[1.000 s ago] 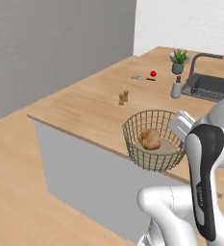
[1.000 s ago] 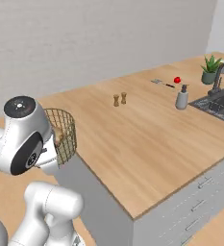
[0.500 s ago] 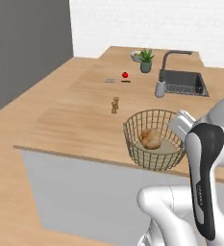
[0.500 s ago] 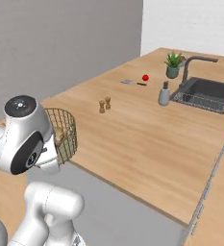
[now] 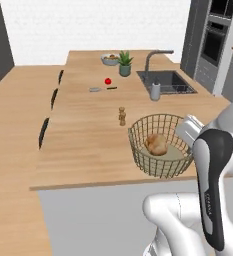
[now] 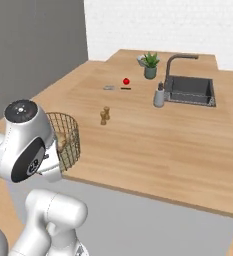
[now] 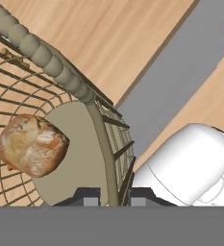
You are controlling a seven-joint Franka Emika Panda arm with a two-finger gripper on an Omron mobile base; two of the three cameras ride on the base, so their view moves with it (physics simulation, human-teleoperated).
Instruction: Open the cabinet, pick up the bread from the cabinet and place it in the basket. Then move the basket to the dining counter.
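The basket (image 5: 140, 150), a round tan wire bowl, is at the near edge of the dining counter (image 5: 83, 140), close in front of my arm. The bread (image 5: 156, 144), a tan crusty bun, lies on its flat base. My gripper (image 5: 182, 136) is shut on the basket's right rim. In the hand view the fingertips (image 7: 84, 197) pinch the rim wire of the basket (image 7: 60, 72), with the bread (image 7: 31, 144) lying to their left. From the right base view the basket (image 6: 70, 135) sits behind my wrist, with the bread (image 6: 62, 141) partly visible inside. I cannot tell whether the basket touches the counter (image 6: 153, 140).
Paired wooden shakers (image 5: 122, 116) stand just beyond the basket. Farther back are a soap bottle (image 5: 155, 91), an inset sink (image 5: 170, 82) with a faucet (image 5: 155, 55), a red fruit (image 5: 108, 81), a potted plant (image 5: 124, 64) and a bowl (image 5: 110, 59). Dark stools (image 5: 44, 131) line the left side.
The whole picture has swung round, so the base has moved; the counter now lies straight ahead. The basket with the bread stays held in the same place relative to my arm.
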